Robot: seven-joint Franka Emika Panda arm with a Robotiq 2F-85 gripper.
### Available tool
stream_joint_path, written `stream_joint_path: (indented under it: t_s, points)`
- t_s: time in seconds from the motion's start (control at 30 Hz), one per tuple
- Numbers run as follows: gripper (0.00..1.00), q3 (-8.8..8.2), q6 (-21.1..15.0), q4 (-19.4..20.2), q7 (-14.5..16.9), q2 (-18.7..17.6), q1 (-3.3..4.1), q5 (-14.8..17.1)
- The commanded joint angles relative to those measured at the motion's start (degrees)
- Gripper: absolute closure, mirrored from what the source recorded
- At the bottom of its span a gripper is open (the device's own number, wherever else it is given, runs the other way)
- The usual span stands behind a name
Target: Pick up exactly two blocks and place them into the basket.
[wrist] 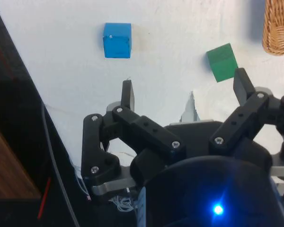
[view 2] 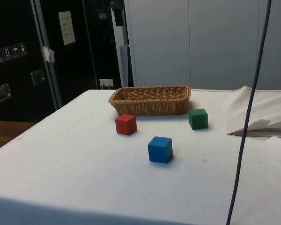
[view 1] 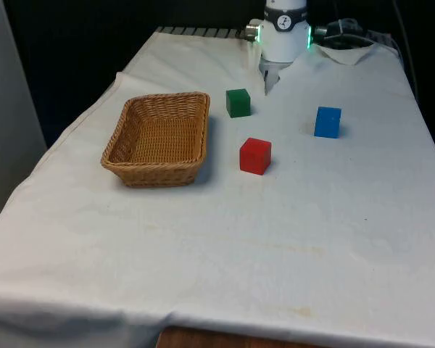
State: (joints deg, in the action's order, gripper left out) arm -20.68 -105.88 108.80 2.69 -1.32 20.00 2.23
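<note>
In the front view, going left to right, the woven wicker basket [view 1: 158,138] sits left of centre and holds nothing. The green block [view 1: 238,102] stands just beside the basket's far right corner, the red block [view 1: 255,155] lies nearer the camera and near the basket's right side, and the blue block [view 1: 328,122] sits well apart toward the right. All three rest flat on the white-clothed table [view 1: 225,239], so no block has been placed yet.

In the wrist view the gripper [wrist: 185,92] hangs above the cloth with its fingers [wrist: 127,94] spread apart and nothing between them; the green block shows just past one fingertip and the blue block farther off.

The likely risks: the green block sits so near the basket that a spread finger could knock the rim during descent, and the loose cloth could wrinkle and drag a cube. The blocks are small, smooth, sharp-edged cubes; an off-centre pinch might twist one out. A third block dropped in would break the count.
</note>
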Motion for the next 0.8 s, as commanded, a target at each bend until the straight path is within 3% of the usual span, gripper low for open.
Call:
stream_joint_path:
  t_s: [0.0, 0.77]
  points:
    - [0.00, 0.00, 0.0, 0.0, 0.0, 0.0, 0.00, 0.0]
    - [0.00, -1.95, -3.2, 11.8, 3.8, 10.4, -0.74, -3.0]
